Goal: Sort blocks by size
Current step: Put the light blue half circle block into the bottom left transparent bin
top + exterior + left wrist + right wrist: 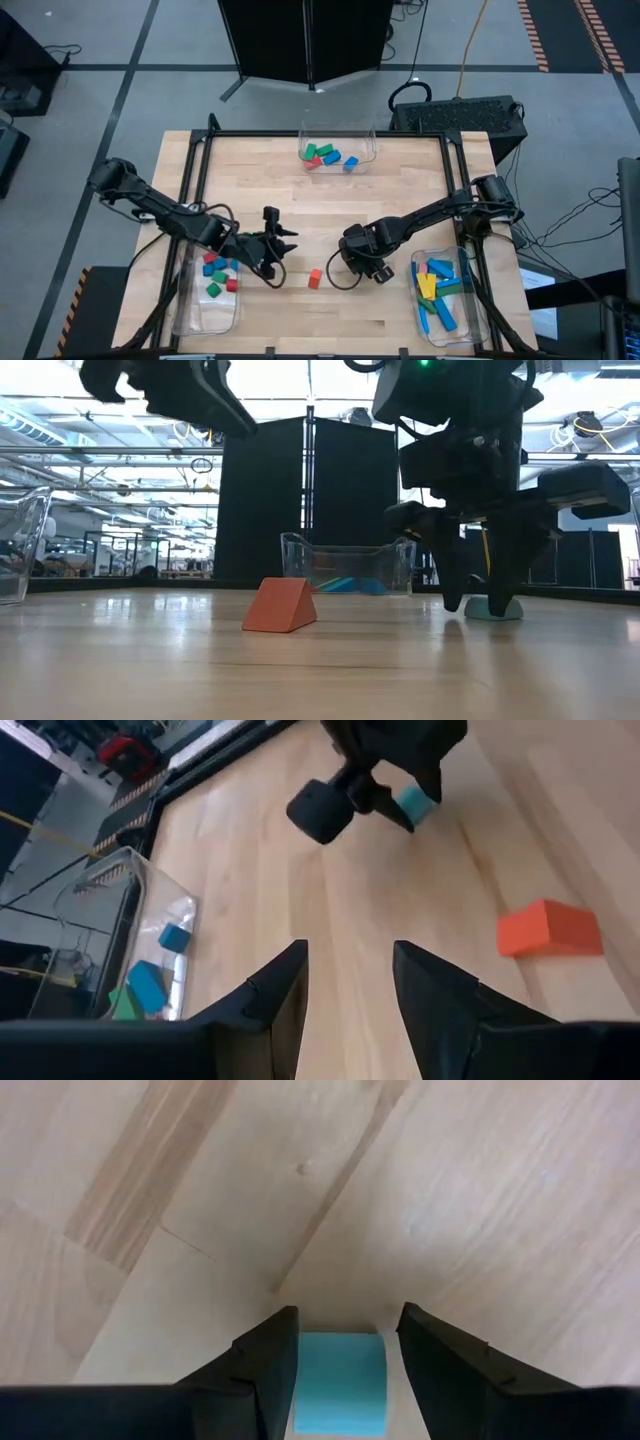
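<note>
Three clear bins hold sorted blocks. Remaining: orange wedge loose; right gripper open around cyan block; left gripper spread, empty.

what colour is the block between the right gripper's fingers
Light cyan block, seen best in the right wrist view, between the right gripper fingers.
</note>
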Controlling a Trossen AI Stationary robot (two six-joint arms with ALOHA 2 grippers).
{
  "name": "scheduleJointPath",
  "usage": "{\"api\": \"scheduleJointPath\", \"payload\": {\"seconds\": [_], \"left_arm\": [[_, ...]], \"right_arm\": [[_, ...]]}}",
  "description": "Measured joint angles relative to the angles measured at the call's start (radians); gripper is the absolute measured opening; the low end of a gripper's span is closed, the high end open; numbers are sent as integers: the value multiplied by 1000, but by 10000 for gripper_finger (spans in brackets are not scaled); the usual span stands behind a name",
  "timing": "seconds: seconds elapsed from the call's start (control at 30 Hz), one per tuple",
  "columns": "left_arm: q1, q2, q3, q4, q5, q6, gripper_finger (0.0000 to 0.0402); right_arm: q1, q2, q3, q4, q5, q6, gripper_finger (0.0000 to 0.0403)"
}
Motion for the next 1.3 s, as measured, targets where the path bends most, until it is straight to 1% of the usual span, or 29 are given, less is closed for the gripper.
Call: {"api": "scheduleJointPath", "payload": {"seconds": [0.1,0.23,0.33,0.47,0.6,0.67,0.8,0.87,1.0,1.17,1.3], "left_arm": [[18,0,-14,51,16,1,150],[47,0,-62,186,74,19,150],[65,1,-92,258,114,30,150],[97,2,-131,319,93,30,150],[130,16,-152,327,83,23,150],[144,38,-154,328,97,7,150],[165,124,-154,409,139,-1,150],[170,175,-154,464,143,-1,150],[179,266,-154,555,136,-1,150],[190,339,-154,660,132,0,150],[192,362,-154,711,135,0,150]], "right_arm": [[0,0,0,-4,18,0,169],[1,-1,0,-6,51,19,169],[1,-9,0,-18,51,37,169],[1,-18,0,-81,49,80,169],[0,-19,0,-138,48,136,169],[0,-19,0,-139,44,157,169],[-3,-19,0,-111,43,173,169],[-8,-24,0,-80,43,184,169],[-21,-56,0,-70,45,232,169],[-48,-102,0,-183,47,314,169],[-64,-108,0,-270,27,372,169]]}}
